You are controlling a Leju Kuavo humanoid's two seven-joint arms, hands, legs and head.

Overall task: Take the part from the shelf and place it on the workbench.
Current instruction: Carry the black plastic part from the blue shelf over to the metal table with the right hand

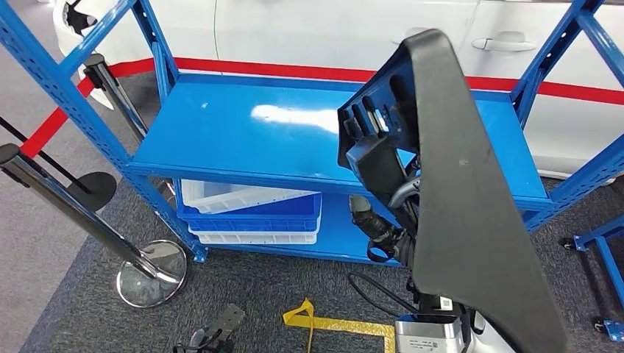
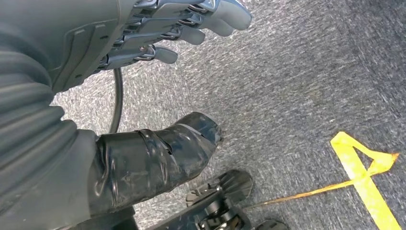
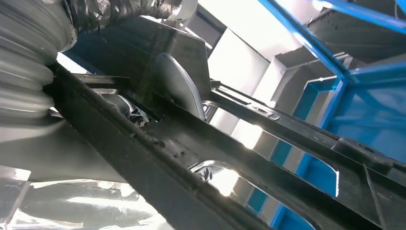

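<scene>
So the right hand [image 3: 177, 91] is gripping the big black part [image 1: 471, 206] at frame right, in front of the blue shelf [image 1: 243, 125]. Left hand [image 2: 158, 33] is hanging loosely open, holding nothing, over the carpet [image 2: 297, 86].

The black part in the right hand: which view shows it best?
The head view: the black part appears almost whole, a long panel held up in front of the blue shelf. The right wrist view shows a close stretch of its ribbed underside, with the right hand against it. The left wrist view faces the floor.
</scene>
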